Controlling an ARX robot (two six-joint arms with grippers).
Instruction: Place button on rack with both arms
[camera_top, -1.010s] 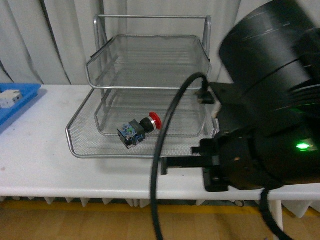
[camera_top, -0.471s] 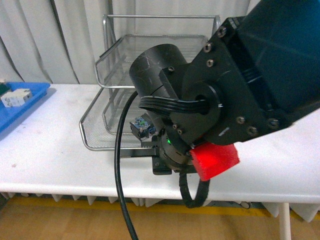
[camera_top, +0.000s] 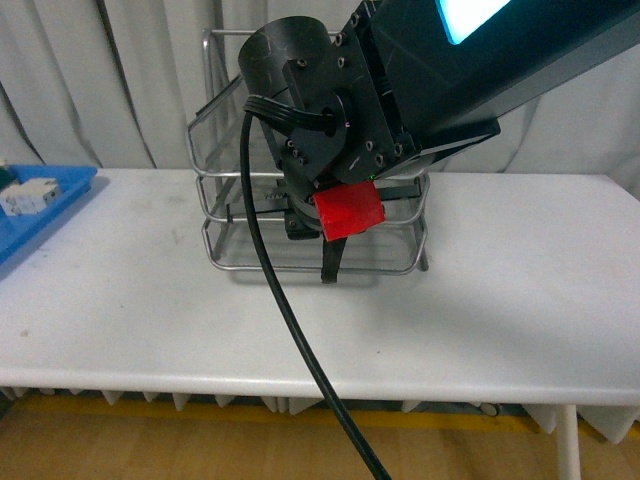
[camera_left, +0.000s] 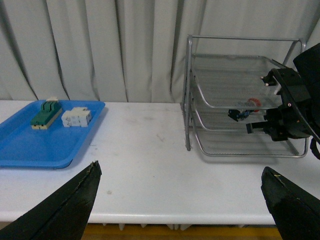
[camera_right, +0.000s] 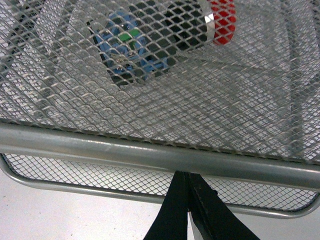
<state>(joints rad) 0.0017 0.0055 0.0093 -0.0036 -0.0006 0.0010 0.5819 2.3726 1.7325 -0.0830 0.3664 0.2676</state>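
Nearest the front edge of the bench, the left gripper (camera_left: 180, 210) is hanging well back from everything, its two dark fingers (camera_left: 65, 212) spread wide with nothing between them; it looks to be waiting, not working.

Further in, the right arm is reaching across to the wire-mesh letter rack (camera_top: 225, 255), which is standing toward the back edge of the bench. The right gripper (camera_right: 189, 210) is sitting at the rack's front rail with its black fingers pressed together, holding nothing; my guess is that it is there to push the sliding tray home, since all the trays are lying stacked inside the frame.

Inside that rack, the button (camera_right: 150, 42) is lying on its side on the mesh of a middle tray (camera_left: 220, 102), red cap toward one side wall and blue-green body beside it. So the task's object is already on the rack.

Off toward the bench's left end, a flat blue tray (camera_left: 30, 145) is holding a green-and-cream switch block (camera_left: 46, 112) and a white breaker (camera_left: 76, 117), side by side and apart from the rack.
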